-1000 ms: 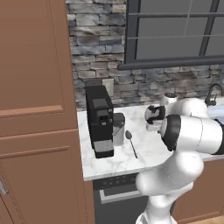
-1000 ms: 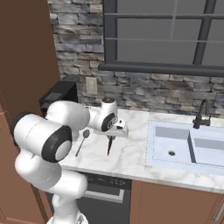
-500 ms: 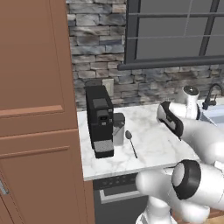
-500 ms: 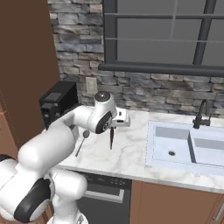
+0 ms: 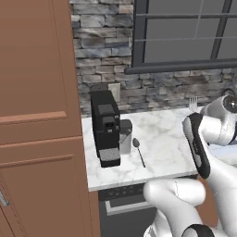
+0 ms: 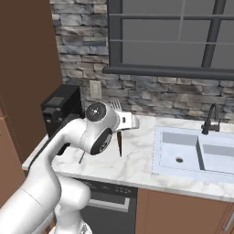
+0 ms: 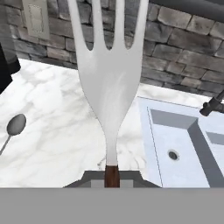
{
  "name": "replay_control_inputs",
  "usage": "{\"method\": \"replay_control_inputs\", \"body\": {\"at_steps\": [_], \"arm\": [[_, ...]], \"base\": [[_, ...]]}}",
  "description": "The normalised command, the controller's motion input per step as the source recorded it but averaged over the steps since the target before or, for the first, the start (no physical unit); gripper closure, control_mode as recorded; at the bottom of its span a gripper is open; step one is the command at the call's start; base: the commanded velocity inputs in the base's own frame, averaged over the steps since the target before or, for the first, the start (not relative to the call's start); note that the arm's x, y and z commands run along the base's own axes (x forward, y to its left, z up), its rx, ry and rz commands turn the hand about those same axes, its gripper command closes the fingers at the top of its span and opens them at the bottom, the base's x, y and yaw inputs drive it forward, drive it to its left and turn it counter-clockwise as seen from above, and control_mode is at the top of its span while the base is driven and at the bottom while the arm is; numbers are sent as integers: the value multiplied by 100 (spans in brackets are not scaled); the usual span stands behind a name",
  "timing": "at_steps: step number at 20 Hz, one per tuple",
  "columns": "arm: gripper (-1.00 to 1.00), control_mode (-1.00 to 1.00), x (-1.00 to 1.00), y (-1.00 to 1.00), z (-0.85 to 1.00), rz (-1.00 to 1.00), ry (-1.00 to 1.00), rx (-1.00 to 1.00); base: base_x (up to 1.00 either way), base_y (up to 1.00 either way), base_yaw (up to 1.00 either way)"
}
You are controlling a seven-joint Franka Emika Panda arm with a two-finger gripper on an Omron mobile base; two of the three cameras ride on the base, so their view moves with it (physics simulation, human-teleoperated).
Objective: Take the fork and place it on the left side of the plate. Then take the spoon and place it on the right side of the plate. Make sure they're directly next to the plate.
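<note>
The hand has swung round since half a second ago: then the fork hung from it over the counter with its dark handle pointing down near the spoon, and now the hand sits higher and further toward the sink, with the tines standing up above it. The arm itself has also folded differently, its big white links now crossing the lower part of both base views.

The hand is clamped on the fork, gripping it at the top of the brown handle where the silver neck begins. In the hand view the tines rise straight up and fill the middle of the picture; in the right base view they show just above the hand, while the dark handle hangs below it, clear of the counter. In the left base view the tines peek out just above the arm's upper link.

The spoon lies flat on the marble counter, just right of the black coffee machine, bowl toward the wall and handle toward the front edge. The hand view shows its bowl low on the left, well apart from the fork. The sink is set into the counter to the right, with a dark faucet behind it.
</note>
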Motion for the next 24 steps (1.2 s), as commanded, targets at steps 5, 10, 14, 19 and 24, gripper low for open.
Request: {"method": "replay_control_inputs", "body": {"at_steps": [5,10,14,19,24], "arm": [[100,-100,-43,-2,60,0,-13,0],[100,-100,-13,0,6,0,-3,0],[100,-100,-8,0,0,0,-1,0],[100,100,-8,0,0,-1,-1,0],[100,100,0,0,0,0,0,0]], "base": [[0,0,0],[0,0,0],[0,0,0],[-56,-7,-10],[-77,0,-26]]}}
